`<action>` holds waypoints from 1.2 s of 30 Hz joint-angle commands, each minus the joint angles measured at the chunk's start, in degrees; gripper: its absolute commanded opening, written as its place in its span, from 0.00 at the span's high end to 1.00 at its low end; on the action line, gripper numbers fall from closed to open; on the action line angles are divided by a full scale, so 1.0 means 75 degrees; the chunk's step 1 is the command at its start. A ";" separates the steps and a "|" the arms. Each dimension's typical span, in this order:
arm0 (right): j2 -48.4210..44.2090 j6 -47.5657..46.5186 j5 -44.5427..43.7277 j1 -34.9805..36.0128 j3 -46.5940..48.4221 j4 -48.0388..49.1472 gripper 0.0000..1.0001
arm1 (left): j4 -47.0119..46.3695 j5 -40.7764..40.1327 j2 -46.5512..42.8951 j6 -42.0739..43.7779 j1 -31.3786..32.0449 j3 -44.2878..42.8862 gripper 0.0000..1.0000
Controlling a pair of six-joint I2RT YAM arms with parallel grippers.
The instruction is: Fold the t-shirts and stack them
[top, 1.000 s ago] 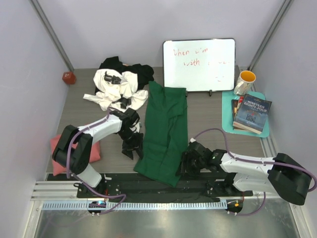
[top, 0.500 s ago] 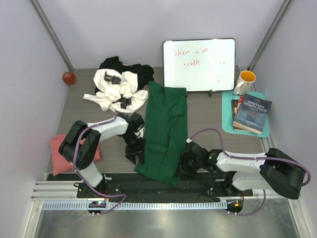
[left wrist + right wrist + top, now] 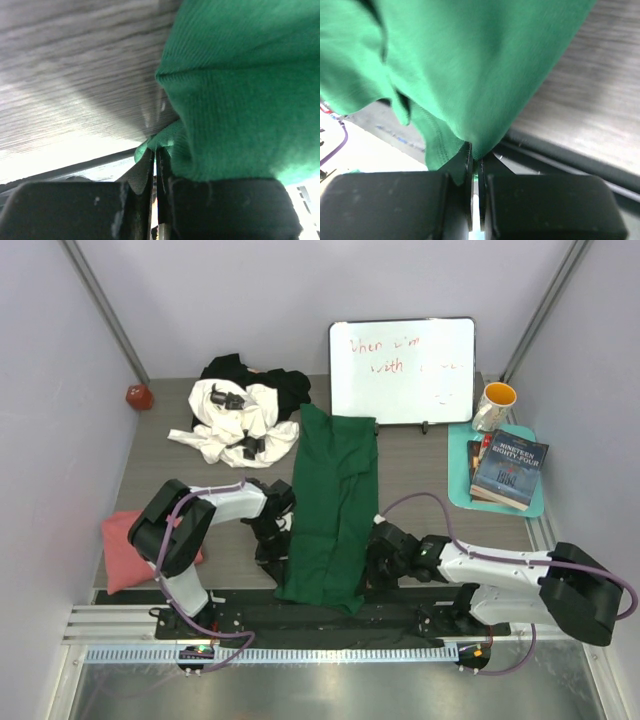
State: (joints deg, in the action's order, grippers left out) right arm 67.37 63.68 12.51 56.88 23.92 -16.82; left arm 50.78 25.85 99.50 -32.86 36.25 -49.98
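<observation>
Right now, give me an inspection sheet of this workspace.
Surface: grey wood-grain tabletop, no spills.
Job's things: dark green cloth t-shirt laid lengthwise at centre; white t-shirt and black t-shirt heaped back left; salmon pink t-shirt folded at left edge.
Clutter: whiteboard, orange-lined mug, books on teal mat, small red ball.
Grippers: left gripper, right gripper each shut on green t-shirt's near end.
Cables: purple cables loop along both arms.
Surroundings: pale walls.

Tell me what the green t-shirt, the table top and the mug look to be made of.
The green t-shirt: soft knit cloth, matte; fine ribbed stitches and limp folds show close up. The table top: grey wood-grain surface, slight sheen; probably laminate, not certain. The mug: smooth, glossy, white outside, yellow inside; likely ceramic.
</observation>
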 commanded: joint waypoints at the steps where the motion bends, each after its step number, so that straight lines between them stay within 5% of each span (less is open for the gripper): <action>1: -0.0568 -0.0217 -0.0274 0.0045 0.0548 -0.1014 0.99 | 0.0072 0.0163 -0.0259 -0.0177 0.0042 0.0148 1.00; 26: -0.0663 -0.0370 -0.0262 0.0045 0.0666 -0.1941 0.98 | 0.0494 0.1464 -0.1279 -0.0786 0.0159 0.0229 1.00; 28: -0.0674 -0.0370 -0.0262 0.0045 0.0666 -0.1976 0.92 | 0.0378 0.1546 -0.1314 -0.0845 0.0170 0.0428 1.00; 30: -0.0675 -0.0370 -0.0274 0.0033 0.0666 -0.1953 0.75 | 0.0272 0.1558 -0.1302 -0.0868 0.0182 0.0546 1.00; 36: -0.1165 -0.0358 -0.0356 0.0033 0.0830 -0.1918 0.65 | -0.0138 0.1792 -0.1454 -0.1138 0.0182 0.0710 1.00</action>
State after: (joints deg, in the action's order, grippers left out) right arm 62.63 61.28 10.59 56.88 27.14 -30.83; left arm 51.22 35.77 91.24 -39.46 37.39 -44.77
